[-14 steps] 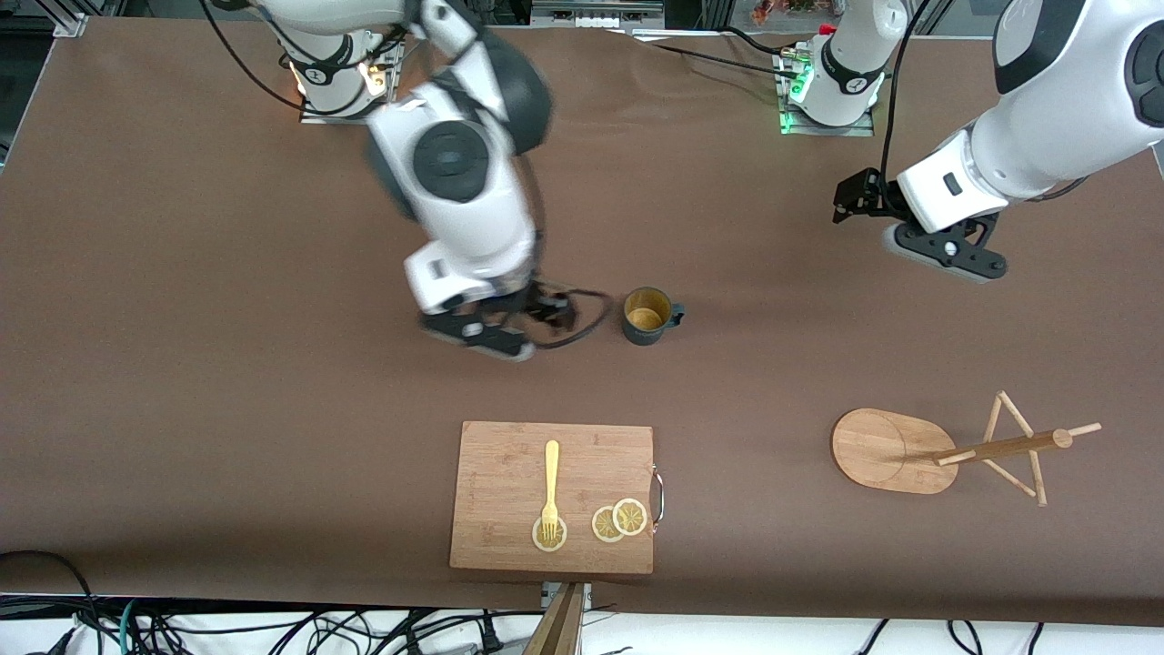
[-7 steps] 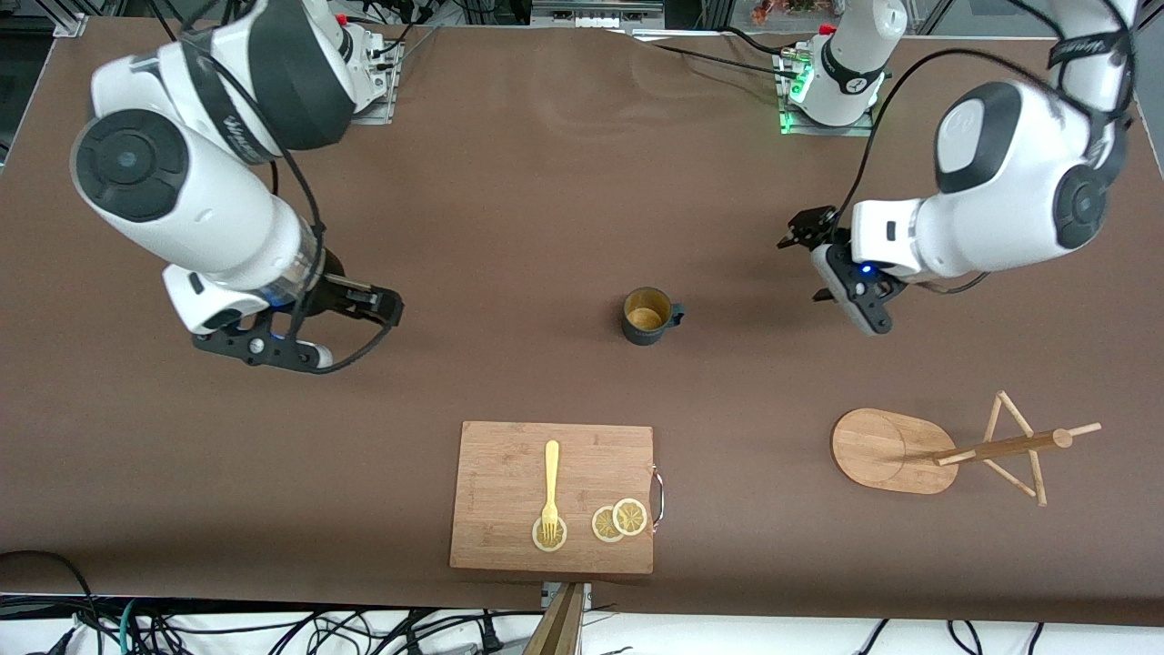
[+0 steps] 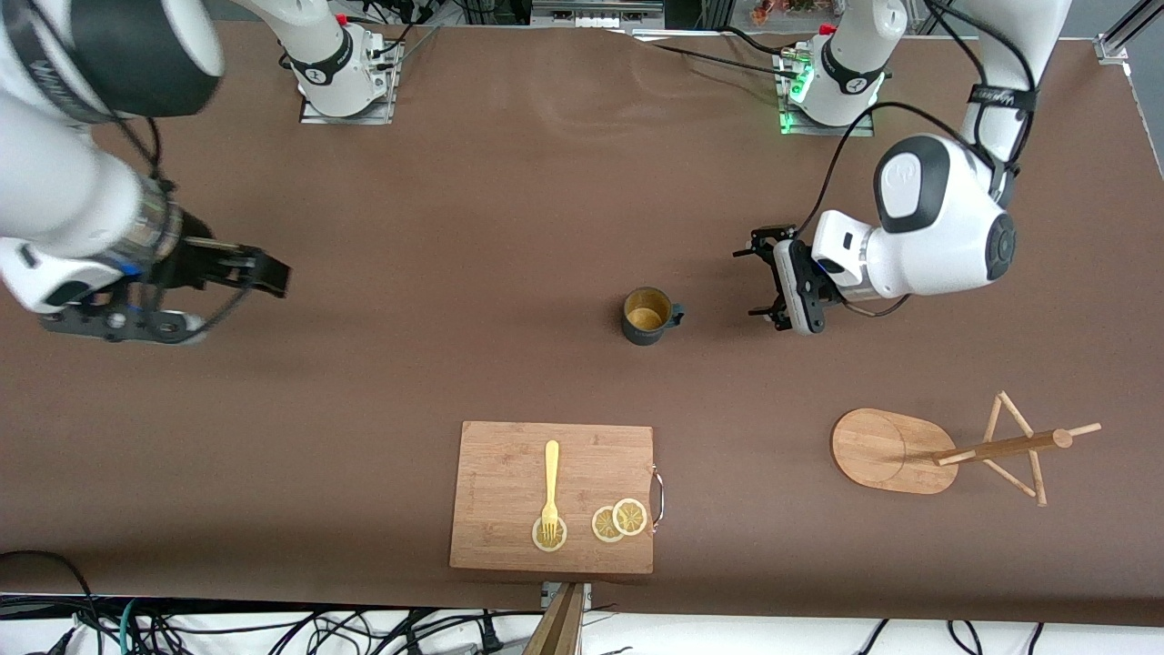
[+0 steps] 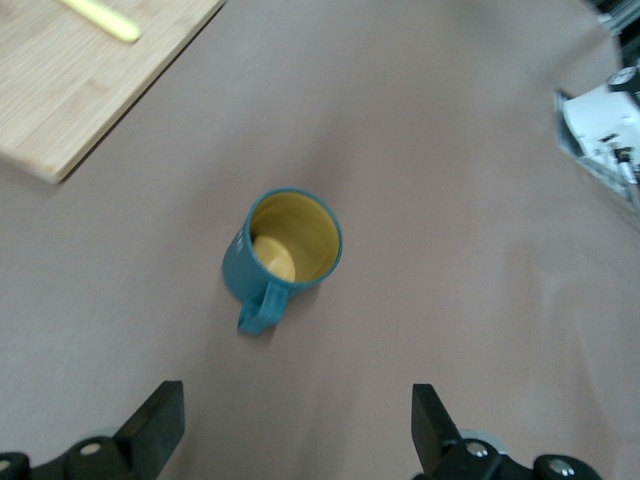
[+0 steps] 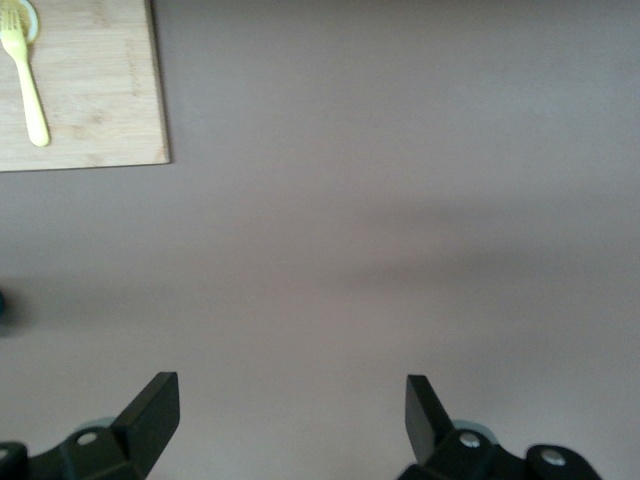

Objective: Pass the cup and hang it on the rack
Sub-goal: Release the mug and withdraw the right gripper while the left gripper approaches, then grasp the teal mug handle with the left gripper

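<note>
While the cup (image 3: 648, 317) stands alone, we see the left gripper (image 3: 762, 284) beside it and the right gripper (image 3: 264, 273) well apart, both spread wide, empty.

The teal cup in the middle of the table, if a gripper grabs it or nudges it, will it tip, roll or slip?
The cup stands upright on its flat base, squat, so a nudge would probably slide it, not tip it. It looks rigid; its smooth outside gives no extra grip. Its side handle likely stops rolling if it is knocked over.
</note>
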`<state>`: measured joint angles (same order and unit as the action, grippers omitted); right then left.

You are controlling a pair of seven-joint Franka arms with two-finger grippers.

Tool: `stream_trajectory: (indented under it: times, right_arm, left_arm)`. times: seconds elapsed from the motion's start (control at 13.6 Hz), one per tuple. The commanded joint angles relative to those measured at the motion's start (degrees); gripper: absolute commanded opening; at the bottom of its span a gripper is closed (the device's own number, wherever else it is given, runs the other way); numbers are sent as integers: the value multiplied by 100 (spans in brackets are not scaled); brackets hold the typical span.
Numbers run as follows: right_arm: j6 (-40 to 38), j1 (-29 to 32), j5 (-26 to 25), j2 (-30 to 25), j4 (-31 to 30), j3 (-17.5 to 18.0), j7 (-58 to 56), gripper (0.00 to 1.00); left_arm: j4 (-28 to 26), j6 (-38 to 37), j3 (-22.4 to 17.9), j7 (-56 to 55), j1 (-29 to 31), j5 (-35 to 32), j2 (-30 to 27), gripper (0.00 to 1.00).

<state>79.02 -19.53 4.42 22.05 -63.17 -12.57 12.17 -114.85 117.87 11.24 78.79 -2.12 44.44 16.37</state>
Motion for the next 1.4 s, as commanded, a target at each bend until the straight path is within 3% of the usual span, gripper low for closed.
stream_trajectory:
  times: [0.0, 0.15, 0.37, 0.59, 1.11, 1.25, 1.33]
  right_arm:
    - [384, 158, 59, -1128, -1508, -62, -355, 100]
    - [596, 509, 15, -1684, -2249, 87, -750, 100]
    - [623, 1160, -326, -2002, -2550, 771, -778, 100]
    - [755, 1179, -372, -2134, -2805, 800, -778, 100]
    - [983, 1091, -889, -1941, -2780, 817, -769, 100]
    - [975, 1100, -899, -1915, -2753, 817, -812, 100]
    - [914, 1065, -899, -1871, -2623, 826, -778, 100]
  left_arm:
    - [50, 69, 27, 1110, 123, 460, 428, 100]
    - [50, 253, 27, 1986, 246, 687, 647, 100]
    - [50, 446, 27, 3952, 308, 1968, 1296, 100]
    - [41, 465, 27, 5740, 308, 3401, 1895, 100]
    - [-3, 456, 62, 6649, -112, 4739, 2336, 100]
    - [-55, 456, 62, 6658, -236, 4855, 2336, 100]
    - [-168, 447, 62, 6684, -263, 4855, 2327, 95]
